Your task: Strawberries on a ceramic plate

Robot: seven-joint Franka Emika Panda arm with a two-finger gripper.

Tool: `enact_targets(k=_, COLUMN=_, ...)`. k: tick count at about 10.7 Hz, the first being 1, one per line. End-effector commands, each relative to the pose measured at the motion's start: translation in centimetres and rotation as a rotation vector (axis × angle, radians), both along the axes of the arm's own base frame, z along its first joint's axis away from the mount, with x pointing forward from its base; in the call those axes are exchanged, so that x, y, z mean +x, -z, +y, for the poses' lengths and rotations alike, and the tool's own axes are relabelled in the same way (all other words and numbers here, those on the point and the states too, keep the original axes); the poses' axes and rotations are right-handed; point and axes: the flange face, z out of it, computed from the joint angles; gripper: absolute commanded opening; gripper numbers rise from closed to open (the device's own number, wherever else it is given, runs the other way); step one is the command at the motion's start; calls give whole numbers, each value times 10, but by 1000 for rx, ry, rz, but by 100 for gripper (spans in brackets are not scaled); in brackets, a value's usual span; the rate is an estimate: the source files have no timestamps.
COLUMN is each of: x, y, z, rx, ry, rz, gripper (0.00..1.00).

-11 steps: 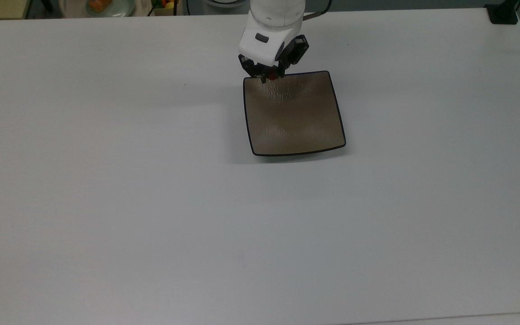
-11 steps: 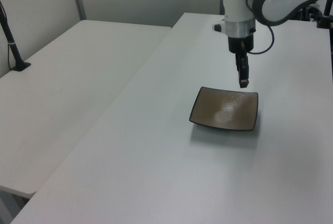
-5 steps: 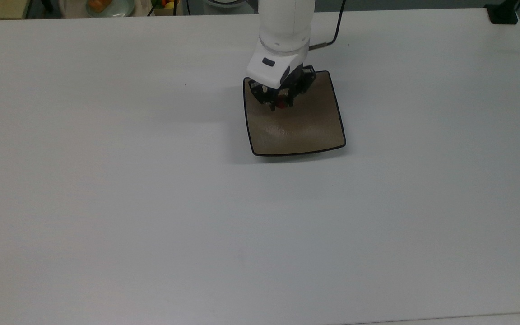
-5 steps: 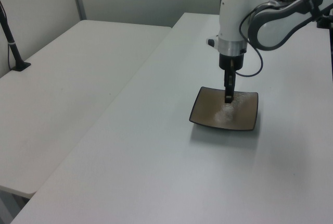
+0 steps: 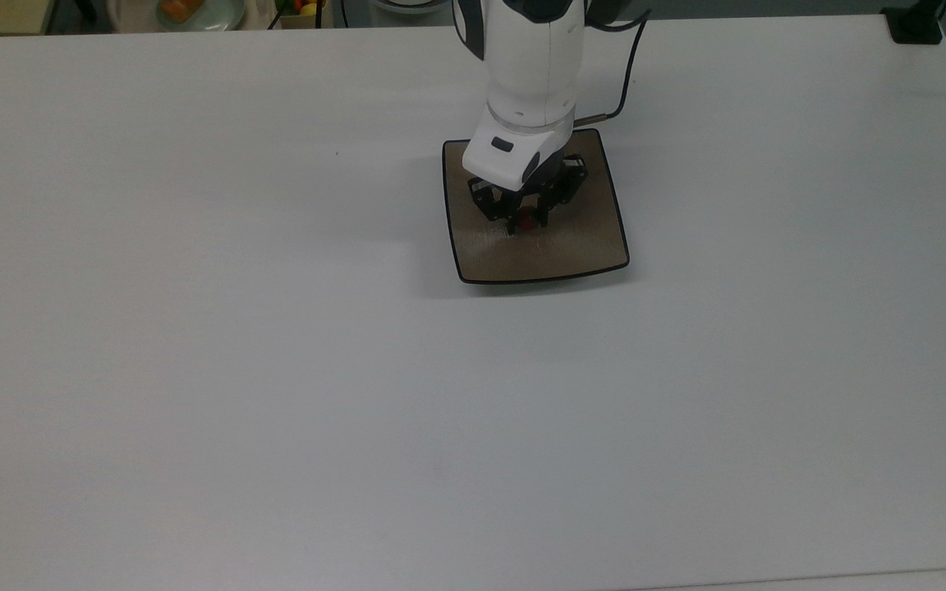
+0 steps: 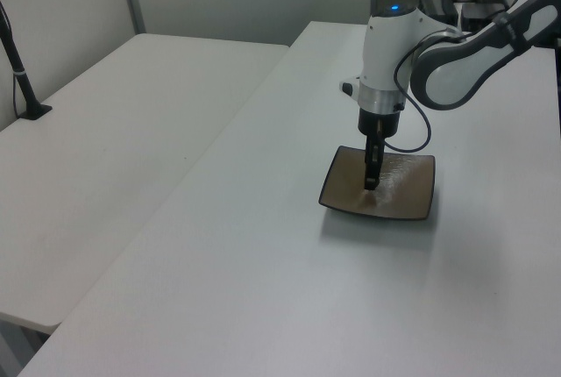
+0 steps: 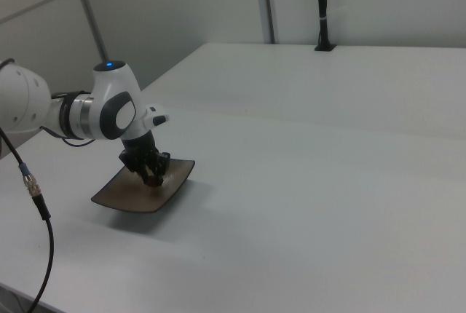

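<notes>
I see the white table (image 5: 194, 328), then the ceramic plate (image 5: 580, 254) on it. My gripper (image 5: 525, 225) hangs low over the plate's middle, fingers pinched on the strawberry (image 5: 527, 220).

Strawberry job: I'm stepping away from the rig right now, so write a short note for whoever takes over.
Claw: shut on the strawberry, low over the ceramic plate, near its middle in the top view.
Strawberry: red, between the claw's fingertips; also seen in the right view. Whether it already touches the plate cannot be told.
Plate: square, brown, black-rimmed, flat on the white table, nothing else on it.
Done: strawberry picked up and brought over the plate.
Left: set it down on the plate, open the claw, lift the arm straight up clear of the plate.
</notes>
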Motion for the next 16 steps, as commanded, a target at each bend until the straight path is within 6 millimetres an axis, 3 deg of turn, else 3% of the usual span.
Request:
enact_targets(k=1, x=-1, y=0, z=5, rx=21, ry=38, rz=-11, gripper=75)
enact_targets(k=2, x=-1, y=-2, z=5, rx=22, ry=38, rz=-12, gripper=100)
enact_targets(k=5, x=0, y=-20, z=7, rx=30, ry=36, rz=-35, gripper=100)
enact_targets(k=9, x=-6, y=-98, z=-4, rx=50, ry=44, rz=-113, gripper=100)
enact_targets(k=13, x=-21, y=-177, z=-61, rx=11, ry=122, rz=-41, gripper=100)
enact_targets(k=16, x=-33, y=-213, z=-101, rx=-13, ry=184, rz=34, gripper=100)
